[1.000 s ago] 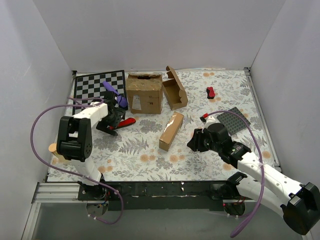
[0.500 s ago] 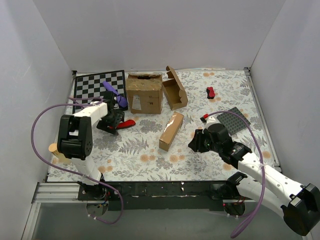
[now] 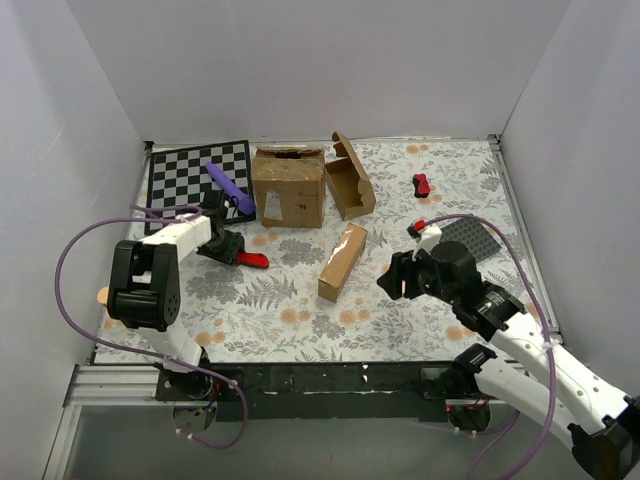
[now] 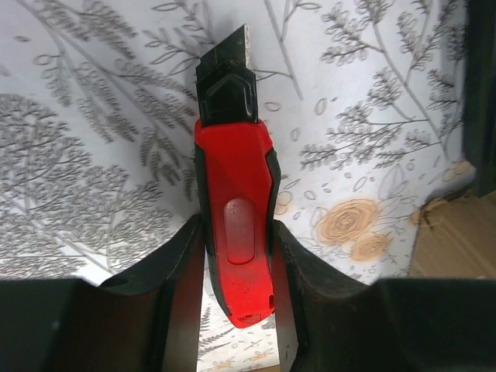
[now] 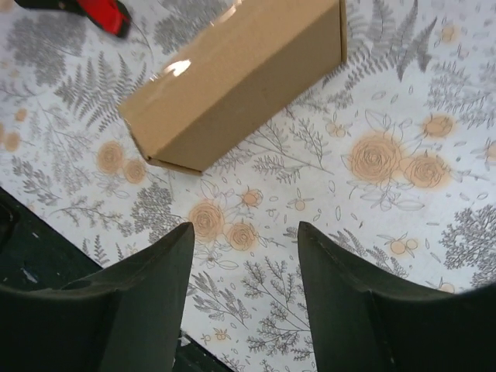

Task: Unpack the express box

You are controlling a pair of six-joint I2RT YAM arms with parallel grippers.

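The left tool (image 4: 232,256) pinches a red-handled, black-tipped utility knife (image 4: 231,178), now swung lower over the floral counter (image 3: 290,300). The plain brown cardboard express box (image 3: 342,262) lies unmoved mid-counter, and the right tool (image 5: 244,256) hovers near it, spread.

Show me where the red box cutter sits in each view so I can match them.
Top external: red box cutter left of centre, in the left gripper.
Left wrist: mid-frame, clamped between the fingers, blade end up.
Right wrist: top left corner, mostly cut off.
Shared landmark: floral cloth in all three; closed brown box in top external and right wrist.
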